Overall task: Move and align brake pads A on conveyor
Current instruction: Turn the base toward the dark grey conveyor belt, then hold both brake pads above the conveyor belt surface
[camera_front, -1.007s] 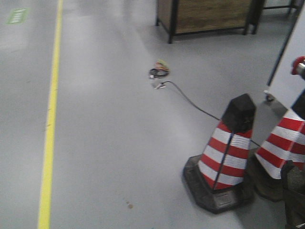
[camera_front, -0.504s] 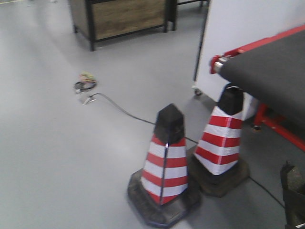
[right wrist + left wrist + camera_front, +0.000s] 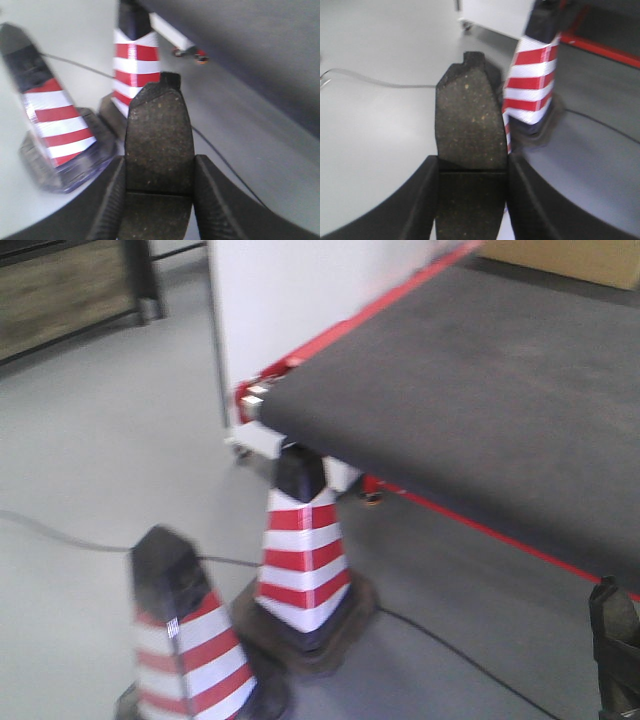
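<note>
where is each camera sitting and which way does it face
Exterior front-facing: on the robot's front, facing forward and down at the end of the conveyor, two striped cones and floor; a dark robot part shows lower right.
Left wrist: behind the left gripper, looking along its fingers, which clamp a brake pad; cone and floor beyond.
Right wrist: behind the right gripper, clamping a second brake pad; both cones and the conveyor beyond.
Shared: all three show the cone by the conveyor.
</note>
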### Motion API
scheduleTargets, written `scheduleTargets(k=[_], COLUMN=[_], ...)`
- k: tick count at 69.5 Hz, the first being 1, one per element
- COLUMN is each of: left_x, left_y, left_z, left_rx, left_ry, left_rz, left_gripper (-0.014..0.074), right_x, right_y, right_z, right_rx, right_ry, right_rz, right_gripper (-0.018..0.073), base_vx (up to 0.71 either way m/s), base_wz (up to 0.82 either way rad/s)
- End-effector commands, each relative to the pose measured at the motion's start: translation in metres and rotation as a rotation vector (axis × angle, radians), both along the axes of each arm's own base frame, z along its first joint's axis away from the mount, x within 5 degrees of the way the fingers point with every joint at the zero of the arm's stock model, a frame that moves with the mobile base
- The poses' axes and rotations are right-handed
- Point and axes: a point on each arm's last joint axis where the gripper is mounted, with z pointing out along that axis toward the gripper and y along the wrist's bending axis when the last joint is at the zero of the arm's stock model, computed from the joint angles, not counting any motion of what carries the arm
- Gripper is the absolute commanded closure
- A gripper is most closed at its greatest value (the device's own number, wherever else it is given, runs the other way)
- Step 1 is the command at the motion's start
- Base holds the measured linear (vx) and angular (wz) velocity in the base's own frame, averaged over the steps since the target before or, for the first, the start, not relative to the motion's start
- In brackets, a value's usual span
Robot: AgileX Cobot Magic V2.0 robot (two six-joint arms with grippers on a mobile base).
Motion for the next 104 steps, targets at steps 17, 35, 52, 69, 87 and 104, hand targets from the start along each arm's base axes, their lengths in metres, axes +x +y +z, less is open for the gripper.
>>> scheduleTargets(k=[17, 35, 52, 69, 87, 104], left_x=[0.0048, 0.0048, 0.0048, 0.0048, 0.0049, 0.0049], left_y=[-0.001, -0.001, -0.001, -0.001, -0.001, -0.001], left_z=[0.0156, 0.0156, 0.0156, 0.0156, 0.0157, 0.0157], left_rx=[-0.011, -0.011, -0.011, -0.011, -0.011, -0.011], left_ry=[-0.111, -0.111, -0.111, -0.111, -0.113, -0.113], left_rz=[-0.006, -0.006, -0.006, -0.006, -0.006, -0.006], left_gripper=[0.0475, 0.0475, 0.0475, 0.0475, 0.0475, 0.0475], right_x=[0.0047, 0.0047, 0.0047, 0.0049, 0.0048, 0.0049], right_y=[-0.0008, -0.0008, -0.0008, -0.0008, -0.0008, -0.0008], right_z=[0.016, 0.016, 0.016, 0.016, 0.0161, 0.016], right_rx=[0.012, 0.012, 0.012, 0.012, 0.012, 0.012], right_ry=[-0.107, -0.107, -0.107, -0.107, -0.108, -0.107], right_rz=[-0.016, -0.016, -0.016, -0.016, -0.016, -0.016], right_gripper=[0.049, 0.049, 0.049, 0.049, 0.049, 0.049], base_vx=[0.3, 0.34, 0.34, 0.31, 0.25, 0.23], base_wz=[-0.48, -0.35, -0.46, -0.57, -0.46, -0.24])
